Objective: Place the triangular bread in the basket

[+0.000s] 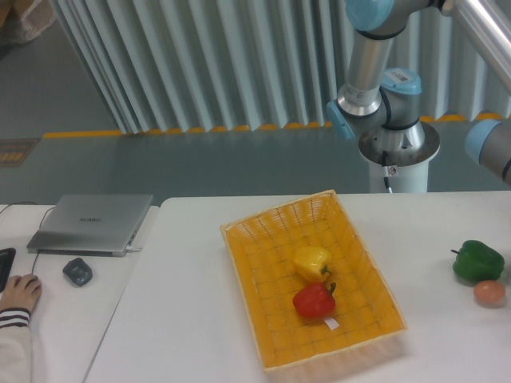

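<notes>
Neither the bread nor the gripper shows in the camera view, so which way one lies from the other, and how the bread's long side runs, cannot be told; nor can the state of the jaws. Only the arm's base (391,136) and upper links show, rising behind the table's far right and leaving the frame at the top and right, which suggests the tool is working out to the right. The basket (243,263) sits mid-table, its long axis running from far to near and slightly skewed, holding a yellow pepper (311,262) and a red pepper (314,300) close together near its middle. Bare weave remains at its far end and near-left part. A green pepper (478,260) and a small ball (489,293) sit at the right edge. The white table (192,319) is flat; behind it a ribbed wall. A laptop (92,223), a mouse (77,271) and a person's hand (20,294) occupy the neighbouring desk at left.
</notes>
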